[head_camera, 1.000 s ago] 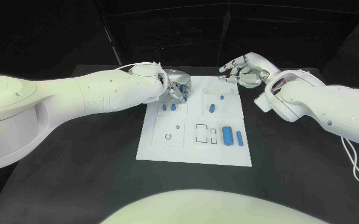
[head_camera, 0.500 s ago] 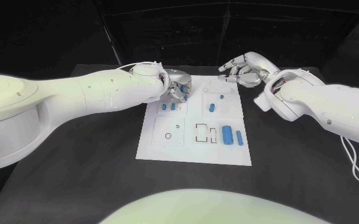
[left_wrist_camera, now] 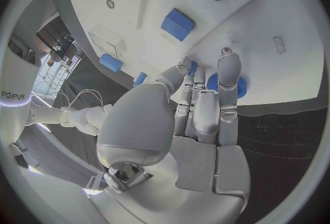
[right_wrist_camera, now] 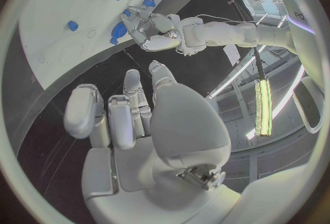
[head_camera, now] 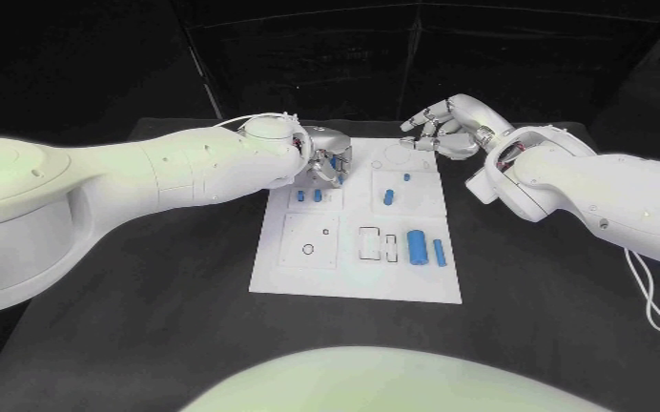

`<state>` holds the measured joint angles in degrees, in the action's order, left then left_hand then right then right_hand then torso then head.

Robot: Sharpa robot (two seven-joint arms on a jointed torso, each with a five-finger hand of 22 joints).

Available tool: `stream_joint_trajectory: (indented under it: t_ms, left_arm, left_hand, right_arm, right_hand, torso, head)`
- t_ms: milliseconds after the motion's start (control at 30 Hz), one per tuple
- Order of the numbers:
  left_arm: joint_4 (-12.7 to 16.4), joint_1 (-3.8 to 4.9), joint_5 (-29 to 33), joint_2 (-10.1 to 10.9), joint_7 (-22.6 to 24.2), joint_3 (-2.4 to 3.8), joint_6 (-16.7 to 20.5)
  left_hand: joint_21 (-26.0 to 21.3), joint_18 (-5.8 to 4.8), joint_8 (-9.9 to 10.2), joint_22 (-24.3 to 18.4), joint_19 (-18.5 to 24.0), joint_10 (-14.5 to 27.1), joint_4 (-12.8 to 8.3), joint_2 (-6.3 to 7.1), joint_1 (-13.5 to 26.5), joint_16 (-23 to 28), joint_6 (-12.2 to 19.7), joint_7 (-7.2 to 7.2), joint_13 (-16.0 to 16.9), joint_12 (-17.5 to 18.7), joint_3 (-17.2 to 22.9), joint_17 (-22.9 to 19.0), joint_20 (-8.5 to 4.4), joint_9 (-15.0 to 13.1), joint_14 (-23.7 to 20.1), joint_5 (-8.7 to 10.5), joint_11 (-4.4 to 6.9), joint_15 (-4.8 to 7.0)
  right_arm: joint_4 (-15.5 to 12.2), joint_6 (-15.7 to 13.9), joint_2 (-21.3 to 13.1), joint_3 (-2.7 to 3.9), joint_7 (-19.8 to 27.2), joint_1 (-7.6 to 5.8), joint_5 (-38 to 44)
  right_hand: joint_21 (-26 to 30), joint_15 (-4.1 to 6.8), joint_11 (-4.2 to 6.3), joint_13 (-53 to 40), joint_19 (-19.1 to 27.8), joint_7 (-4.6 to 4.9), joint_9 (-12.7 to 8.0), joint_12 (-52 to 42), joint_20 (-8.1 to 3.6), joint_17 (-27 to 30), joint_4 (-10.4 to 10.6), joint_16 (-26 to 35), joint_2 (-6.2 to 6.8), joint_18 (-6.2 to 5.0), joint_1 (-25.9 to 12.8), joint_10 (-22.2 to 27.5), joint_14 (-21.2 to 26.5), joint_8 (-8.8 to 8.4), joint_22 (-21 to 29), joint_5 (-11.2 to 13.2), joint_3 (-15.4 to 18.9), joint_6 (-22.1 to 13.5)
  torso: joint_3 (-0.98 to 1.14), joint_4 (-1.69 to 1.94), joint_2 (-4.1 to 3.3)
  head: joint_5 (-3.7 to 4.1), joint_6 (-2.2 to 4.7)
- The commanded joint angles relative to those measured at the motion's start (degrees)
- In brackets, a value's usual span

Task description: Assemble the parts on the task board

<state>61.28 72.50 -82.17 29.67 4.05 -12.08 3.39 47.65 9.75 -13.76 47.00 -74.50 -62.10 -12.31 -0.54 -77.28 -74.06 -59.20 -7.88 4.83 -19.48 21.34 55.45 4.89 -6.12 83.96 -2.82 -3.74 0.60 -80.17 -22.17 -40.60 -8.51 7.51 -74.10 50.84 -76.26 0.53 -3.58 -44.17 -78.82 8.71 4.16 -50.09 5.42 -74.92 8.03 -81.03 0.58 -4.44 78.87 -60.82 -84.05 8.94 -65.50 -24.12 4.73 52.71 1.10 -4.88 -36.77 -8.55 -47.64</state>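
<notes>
The white task board lies in the middle of the black table. My left hand hovers over its far left corner, fingers curled round a small blue part, which also shows between the fingers from above. My right hand hangs above the board's far right edge, fingers apart and holding nothing. Two short blue parts sit just nearer than the left hand. A blue part and a smaller one lie mid-board. Two long blue parts lie at the right.
Empty outlined recesses and small holes mark the board's near half. The right wrist view shows the left hand over the board. Bare black table surrounds the board.
My left hand has stayed in place, still holding the blue part. The right hand has barely moved.
</notes>
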Motion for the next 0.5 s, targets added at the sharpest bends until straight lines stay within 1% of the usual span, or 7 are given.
stream_joint_trajectory:
  t_ms: [33,200,300,433,500]
  left_arm:
    - [-0.2,-0.23,-0.3,0.0,-0.7,-0.16,0.2]
    - [-0.2,-0.24,-0.3,0.1,-0.2,-0.16,1.4]
    - [0.3,-0.25,0.2,0.6,1.1,-0.15,3.6]
    - [2.0,-0.26,1.5,2.1,2.7,-0.13,6.4]
    - [3.1,-0.25,2.1,3.0,3.3,-0.11,7.5]
  left_hand:
    - [0.4,-0.68,0.4,0.4,-0.2,-0.7,-0.4,-0.48,-1.1,0.2,-0.6,-0.02,-0.2,0.4,0.7,-0.1,-0.13,0.1,-0.1,0.10,-0.15,0.42]
    - [0.8,-0.78,0.7,0.8,-0.1,-1.1,-0.8,-0.39,-1.2,0.2,-0.9,-0.21,-0.4,0.9,1.3,-0.2,-0.12,0.2,-0.1,0.11,-0.29,0.31]
    - [1.1,-0.85,1.3,1.2,0.1,-1.2,-0.9,-0.24,-1.0,0.2,-0.8,-0.50,-0.6,1.6,1.8,-0.4,-0.02,0.5,-0.2,0.12,-0.52,0.12]
    - [1.4,-0.87,1.8,1.6,0.2,-1.4,-1.1,-0.14,-1.0,0.1,-0.8,-0.70,-0.8,2.2,2.3,-0.4,0.05,0.8,-0.1,0.08,-0.68,0.02]
    - [1.5,-0.87,1.9,1.7,0.2,-1.4,-1.2,-0.08,-0.9,0.1,-0.8,-0.73,-0.8,2.4,2.5,-0.3,0.08,0.8,-0.1,0.08,-0.72,-0.01]
  right_arm:
    - [-0.1,-0.1,0.0,0.04,0.4,-0.10,-0.2]
    - [-0.1,-0.2,0.0,0.04,0.4,-0.10,-0.2]
    - [-0.2,-0.3,-0.1,0.04,0.5,-0.10,-0.2]
    - [-0.2,-0.3,-0.2,0.04,0.5,-0.10,-0.3]
    - [-0.2,-0.3,-0.3,0.04,0.5,-0.09,-0.3]
  right_hand:
    - [0.2,0.22,-0.04,-0.2,0.1,0.00,0.0,-0.5,-0.12,-5.4,0.5,0.0,-0.27,-0.53,0.4,-0.5,-2.9,0.32,-0.1,-0.4,0.0,0.3]
    - [0.2,0.22,-0.04,-0.2,0.1,0.00,0.0,-0.5,-0.12,-5.4,0.5,0.0,-0.27,-0.53,0.4,-0.5,-2.9,0.32,-0.1,-0.4,0.0,0.3]
    - [0.2,0.22,-0.04,-0.2,0.1,0.00,0.0,-0.5,-0.12,-5.4,0.5,0.0,-0.27,-0.53,0.4,-0.5,-2.9,0.32,-0.1,-0.4,0.0,0.3]
    - [0.2,0.22,-0.04,-0.2,0.1,0.00,0.0,-0.5,-0.12,-5.4,0.5,0.0,-0.27,-0.53,0.4,-0.5,-2.9,0.32,-0.1,-0.4,0.0,0.3]
    - [0.2,0.22,-0.04,-0.2,0.1,0.00,0.0,-0.5,-0.12,-5.4,0.5,0.0,-0.27,-0.53,0.4,-0.5,-2.9,0.32,-0.1,-0.4,0.0,0.3]
  torso:
    - [-0.03,0.04,0.03]
    - [0.01,0.10,0.06]
    - [-0.03,0.11,0.06]
    - [-0.10,0.13,0.08]
    - [-0.07,0.15,0.08]
  head:
    - [0.09,-0.02]
    - [0.04,0.07]
    - [-0.03,0.25]
    - [0.15,0.30]
    - [0.07,0.27]
